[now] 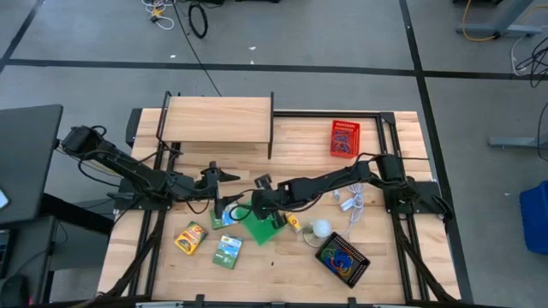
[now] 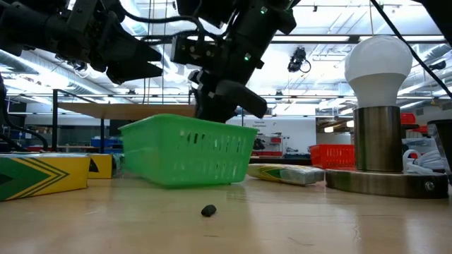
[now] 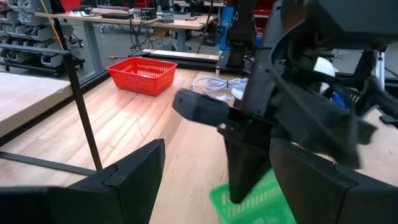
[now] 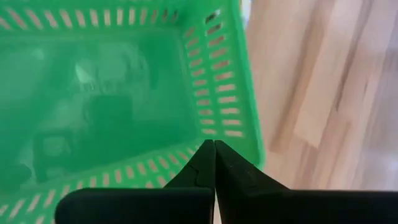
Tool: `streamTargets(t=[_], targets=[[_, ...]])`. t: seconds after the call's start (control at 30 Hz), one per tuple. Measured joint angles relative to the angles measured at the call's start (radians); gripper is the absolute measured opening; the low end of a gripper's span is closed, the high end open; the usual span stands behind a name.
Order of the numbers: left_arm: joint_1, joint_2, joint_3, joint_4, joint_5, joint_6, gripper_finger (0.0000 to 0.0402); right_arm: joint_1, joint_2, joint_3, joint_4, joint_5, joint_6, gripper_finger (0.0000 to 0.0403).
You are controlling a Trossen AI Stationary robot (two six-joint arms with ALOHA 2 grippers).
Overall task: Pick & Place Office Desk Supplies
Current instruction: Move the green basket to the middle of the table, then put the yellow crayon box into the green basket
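Green mesh basket [image 4: 124, 93] tilted, one edge off worktop [image 2: 318, 219]: your right claw [image 4: 214, 163] pinched shut on its rim, likely repositioning it; left claw [image 3: 211, 180] open, waiting beside

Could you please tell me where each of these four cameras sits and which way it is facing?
High view: above the table, looking straight down; both arms show, flanking the green basket.
Low view: at table-top height, looking level at the basket; arms enter from above.
Left wrist view: on the left arm, facing the right arm; its own open left end effector frames the bottom.
Right wrist view: looking down into the basket past the shut right end effector.
All four views share the green basket.
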Motion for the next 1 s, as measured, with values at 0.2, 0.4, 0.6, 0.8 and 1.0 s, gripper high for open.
streamTargets(t=[0.2, 0.4, 0.6, 0.8, 1.0], targets=[[0.0, 0.0, 0.0, -0.001, 0.0, -0.002, 0.0293, -0.005, 0.0, 0.0, -0.069, 0.057, 0.068, 0.0001], [0.0, 0.0, 0.0, -0.002, 0.001, -0.004, 0.0293, 0.001, 0.0, 0.0, -0.121, 0.11, 0.136, 0.0001], [0.0, 0.0, 0.0, -0.003, 0.002, -0.006, 0.0293, 0.025, -0.01, 0.0, -0.116, 0.161, 0.148, 0.0003], [-0.008, 0.0, 0.0, -0.015, 0.059, -0.054, 0.0293, 0.068, -0.048, 0.0, -0.039, 0.163, 0.09, 0.0038], [-0.075, 0.0, 0.072, -0.178, 0.062, -0.112, 0.0293, 0.115, -0.079, 0.0, 0.009, 0.162, 0.047, 0.0085]])
